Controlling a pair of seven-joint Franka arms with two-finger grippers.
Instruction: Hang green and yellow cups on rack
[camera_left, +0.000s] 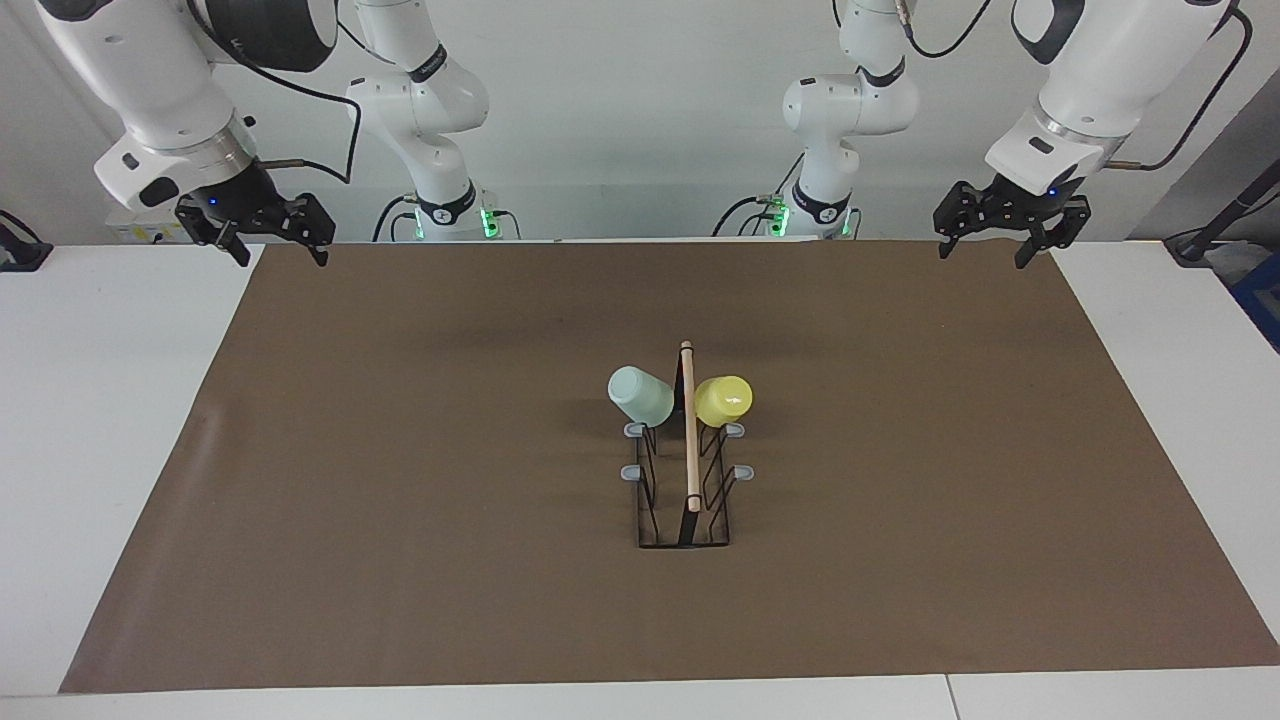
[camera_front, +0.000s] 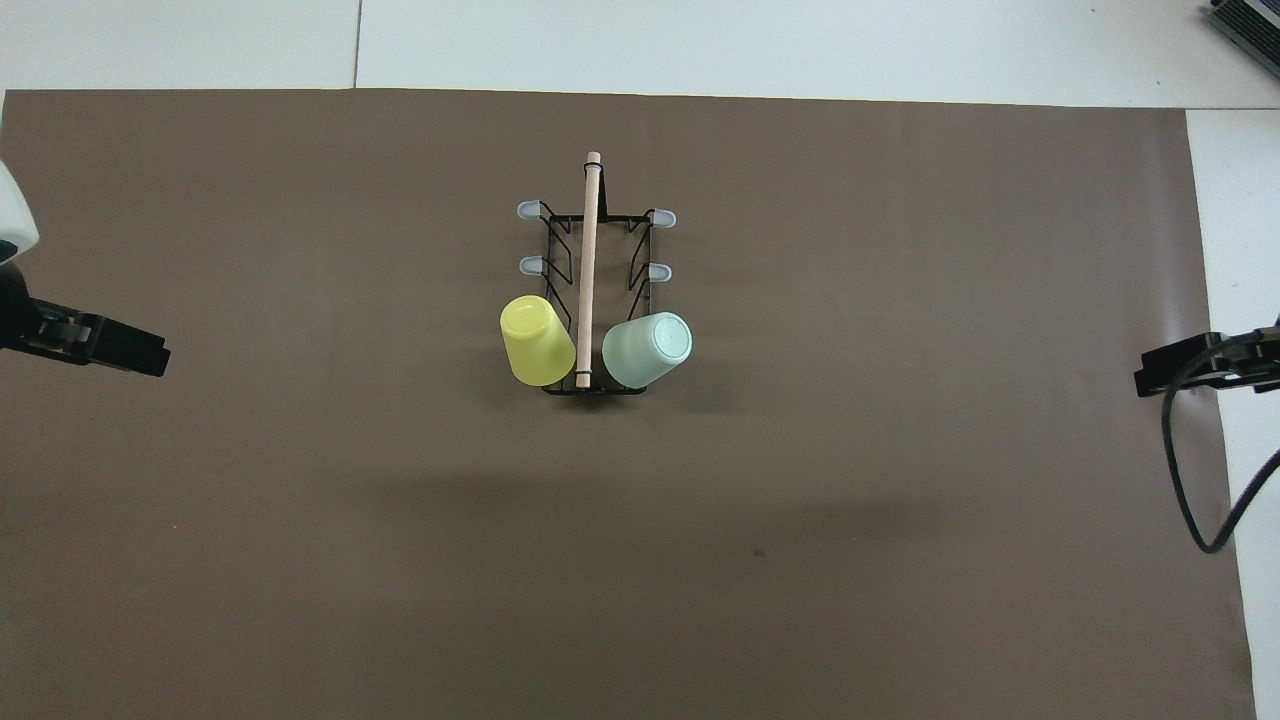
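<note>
Both end effectors, left (camera_left: 1010, 240) and right (camera_left: 255, 235), hang open and empty.
Green cup (camera_left: 641, 395) at 9 o'clock and yellow cup (camera_left: 724, 399) at 3 o'clock hang on the rack (camera_left: 686, 470).

Even, bright light is falling from above — both views are staying sharp edge to edge, with no blur showing. Soft shadows are lying on the brown mat (camera_left: 400, 480), one faint band stretching at 6 o'clock of the rack (camera_front: 590, 300) in the overhead view. A small glare spot is shining on the yellow cup (camera_left: 724, 399) — the white table (camera_left: 100, 420) is reading slightly washed out.
</note>
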